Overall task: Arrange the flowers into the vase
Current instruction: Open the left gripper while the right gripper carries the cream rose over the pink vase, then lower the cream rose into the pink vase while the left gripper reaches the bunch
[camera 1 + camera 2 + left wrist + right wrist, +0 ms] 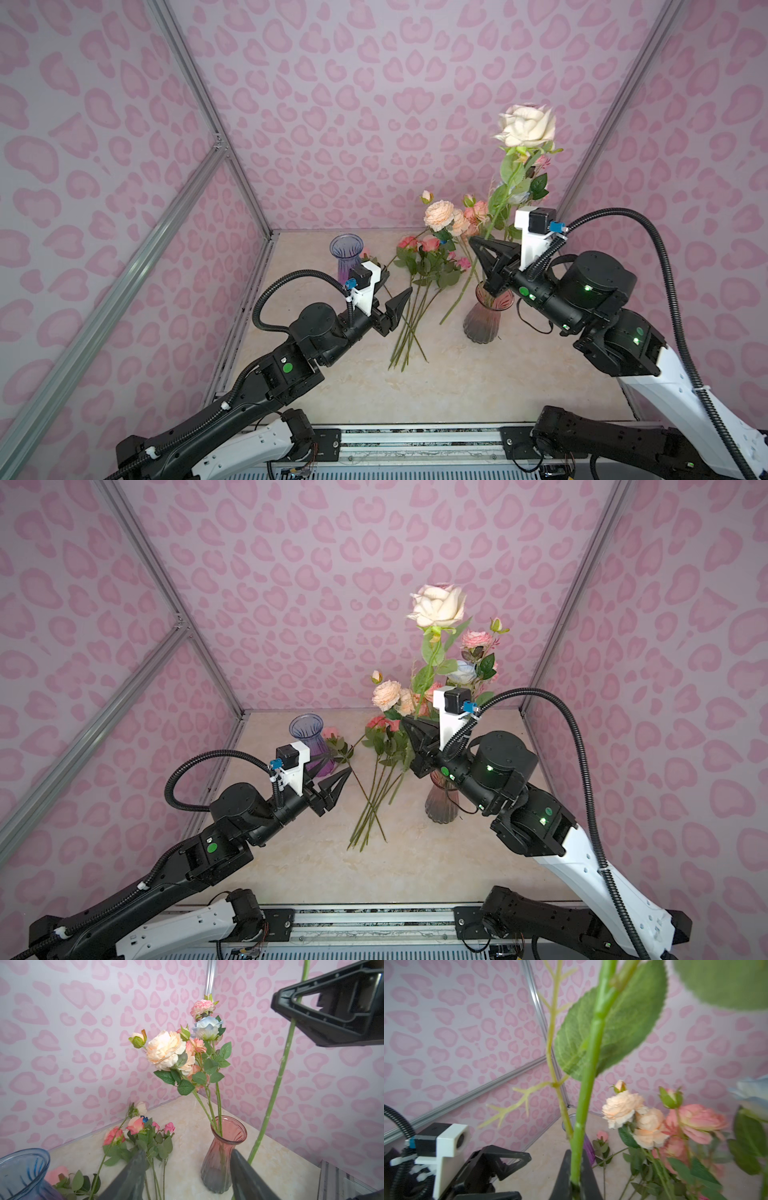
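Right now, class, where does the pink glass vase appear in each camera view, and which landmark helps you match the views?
Top view: pink glass vase stands right of centre, its neck partly behind the right arm.
Top view: the same place, right of centre.
Left wrist: lower middle, upright, with stems in it.
Right wrist: not in it.
Shared landmark: the large peach bloom.

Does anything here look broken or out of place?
One small thing: beside the big cream rose's green stem, clamped in the right gripper, a pale green sprig shows only bare ribs, as if its leaf blades were gone. Nothing is spilled; the pink glass vase and purple glass vase stand upright.
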### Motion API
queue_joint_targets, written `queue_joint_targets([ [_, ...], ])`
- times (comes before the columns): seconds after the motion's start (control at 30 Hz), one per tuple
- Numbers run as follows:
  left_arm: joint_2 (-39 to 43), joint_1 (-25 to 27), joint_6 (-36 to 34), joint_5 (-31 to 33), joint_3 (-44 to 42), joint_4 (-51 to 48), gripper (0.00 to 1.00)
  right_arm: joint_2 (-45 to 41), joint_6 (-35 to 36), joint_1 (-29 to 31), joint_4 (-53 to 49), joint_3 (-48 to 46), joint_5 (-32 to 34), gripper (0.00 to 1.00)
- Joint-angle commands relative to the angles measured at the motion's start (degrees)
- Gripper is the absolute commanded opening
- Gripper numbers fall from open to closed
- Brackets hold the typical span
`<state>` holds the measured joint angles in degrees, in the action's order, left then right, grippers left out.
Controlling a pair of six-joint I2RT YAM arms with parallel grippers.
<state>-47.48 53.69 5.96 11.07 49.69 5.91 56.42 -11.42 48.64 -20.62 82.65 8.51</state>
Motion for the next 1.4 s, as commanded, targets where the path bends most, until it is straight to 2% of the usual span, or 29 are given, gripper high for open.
queue_joint_targets([
  [0.0, 1.49, -0.08, 0.96, 5.53, -1.74, 1.48, 0.65, -1.38, 8.40, -0.77, -6.30, 1.45, 14.44, 0.04],
  [0.07, 1.86, -0.08, 1.76, 6.47, -2.64, 1.37, 0.65, -1.46, 11.03, -1.99, -6.12, 1.42, 19.29, 0.04],
  [0.17, 1.88, -0.12, 2.79, 8.39, -3.72, 1.28, 0.65, -0.42, 12.91, -5.48, -4.78, 0.82, 21.96, 0.04],
  [0.37, -0.51, -0.34, 3.28, 12.13, -3.17, -0.61, 0.66, 2.22, 12.04, -13.00, -1.80, -2.22, 17.46, 0.03],
  [0.6, -3.73, -1.54, 5.09, 13.01, -3.75, -0.72, 0.66, -0.04, 9.43, -14.52, 1.98, -10.55, 16.82, 0.05],
  [0.8, -9.40, -3.96, 9.05, 12.14, -4.27, -2.07, 0.66, -1.65, 5.30, -15.43, 0.56, -16.37, 15.83, 0.21],
  [0.97, -15.97, -5.99, 13.49, 10.93, -4.86, -3.17, 0.65, -2.02, 3.34, -15.42, 0.02, -18.55, 14.78, 0.29],
  [1.07, -20.49, -6.29, 13.82, 9.72, -3.94, -3.12, 0.64, -2.61, 3.17, -15.42, 0.24, -18.68, 14.54, 0.33],
  [1.17, -25.37, -6.27, 13.75, 8.49, -2.00, -3.83, 0.62, -3.19, 3.00, -15.42, -0.32, -18.33, 15.04, 0.42],
  [1.37, -34.74, -6.27, 12.98, 3.39, 2.36, -5.02, 0.51, -5.11, 2.27, -15.40, -1.78, -17.05, 14.51, 0.45],
])
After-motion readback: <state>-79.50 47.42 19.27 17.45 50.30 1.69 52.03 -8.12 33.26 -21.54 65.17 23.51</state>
